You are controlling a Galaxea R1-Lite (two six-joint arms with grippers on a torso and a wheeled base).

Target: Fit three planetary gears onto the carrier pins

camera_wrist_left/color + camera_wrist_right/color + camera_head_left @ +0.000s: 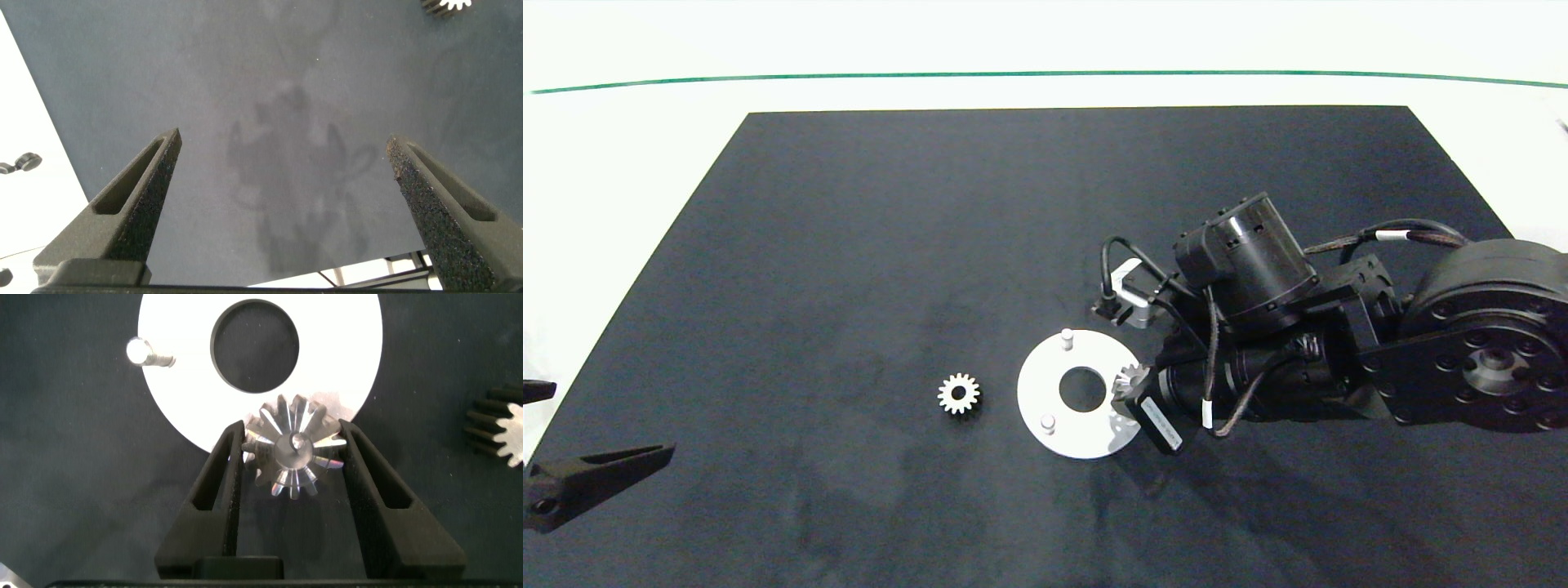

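Right gripper (292,453) clamped on a small silvery metal bevel gear (292,454) over the flat white ring-shaped disc (172,384) (pin tip in its bore only in the wrist view).

The head view looks steeply down on the whole dark tabletop (931,245) from above. The right wrist view sits close over the disc (180,400), facing down past its own end effector (290,449). The left wrist view (parked at the tabletop's near left corner) faces bare surface; both wrist views catch the loose gear (445,5) at an edge.
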